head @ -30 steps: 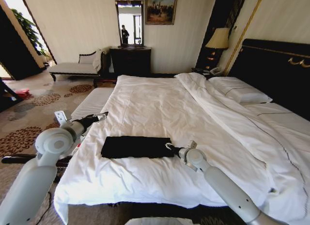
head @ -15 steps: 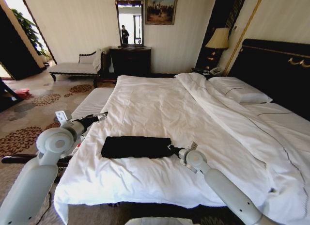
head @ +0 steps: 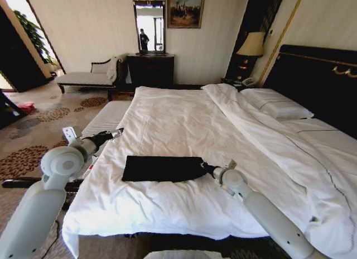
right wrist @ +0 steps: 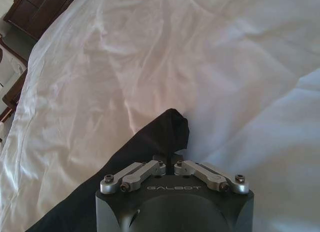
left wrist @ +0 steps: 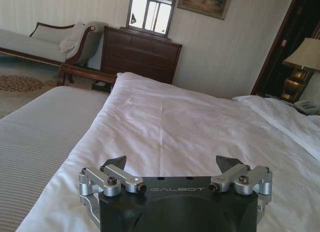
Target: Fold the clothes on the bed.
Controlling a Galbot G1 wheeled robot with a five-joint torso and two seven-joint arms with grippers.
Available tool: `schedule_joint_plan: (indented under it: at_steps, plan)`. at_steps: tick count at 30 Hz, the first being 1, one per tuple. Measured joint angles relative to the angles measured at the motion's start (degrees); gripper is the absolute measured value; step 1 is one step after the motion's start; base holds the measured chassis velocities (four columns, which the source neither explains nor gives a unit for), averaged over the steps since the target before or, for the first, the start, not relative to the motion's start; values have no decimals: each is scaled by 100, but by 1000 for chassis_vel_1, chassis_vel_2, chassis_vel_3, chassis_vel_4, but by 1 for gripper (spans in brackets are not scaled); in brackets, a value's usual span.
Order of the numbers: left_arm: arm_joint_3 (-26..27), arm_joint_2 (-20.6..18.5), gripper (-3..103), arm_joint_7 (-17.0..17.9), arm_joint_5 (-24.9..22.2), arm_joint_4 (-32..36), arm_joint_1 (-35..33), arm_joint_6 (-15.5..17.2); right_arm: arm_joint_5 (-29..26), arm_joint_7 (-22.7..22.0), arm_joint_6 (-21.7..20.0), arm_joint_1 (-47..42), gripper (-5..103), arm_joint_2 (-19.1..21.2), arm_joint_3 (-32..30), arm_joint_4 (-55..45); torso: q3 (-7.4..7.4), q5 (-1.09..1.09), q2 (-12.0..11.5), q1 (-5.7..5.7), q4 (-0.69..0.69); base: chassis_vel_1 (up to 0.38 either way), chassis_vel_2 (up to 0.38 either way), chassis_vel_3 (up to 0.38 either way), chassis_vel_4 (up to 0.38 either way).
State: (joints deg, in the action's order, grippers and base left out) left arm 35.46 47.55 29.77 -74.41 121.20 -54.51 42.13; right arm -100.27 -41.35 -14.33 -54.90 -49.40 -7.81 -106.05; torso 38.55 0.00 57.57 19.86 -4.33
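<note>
The clothes (head: 162,168) are a black T-shirt folded into a long flat band, lying on the white duvet of the bed (head: 184,125) near its foot edge. My right gripper (head: 206,168) is shut on the band's right end, and its pinched corner of black fabric (right wrist: 167,134) lifts slightly off the duvet in front of the right gripper (right wrist: 172,161). My left gripper (head: 117,133) hovers at the bed's left edge, well clear of the shirt. The left gripper (left wrist: 172,164) is open, with nothing between its fingers.
A striped bench or mattress (head: 106,118) adjoins the bed's left side. Pillows (head: 276,105) and the dark headboard (head: 318,75) are at the right. A dresser (head: 150,69), chaise (head: 89,75) and lamp (head: 251,46) stand by the far wall.
My right gripper has pulled to the right with the shirt's end in it, and the whole black band has slid right across the duvet. The left arm has stayed still.
</note>
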Motion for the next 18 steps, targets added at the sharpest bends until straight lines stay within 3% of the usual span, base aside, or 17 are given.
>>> schedule_joint_plan:
  at_steps: [8,18]
  plan:
    - [-4,9,100,-1,12,-22,13,0,295,34,50,7,3,-36,145,-63,0,0,0,0,0,0,0,0,0]
    - [348,21,100,-2,-111,-104,324,0,888,192,325,802,3,-260,1371,-247,0,0,0,0,2,0,0,0,0]
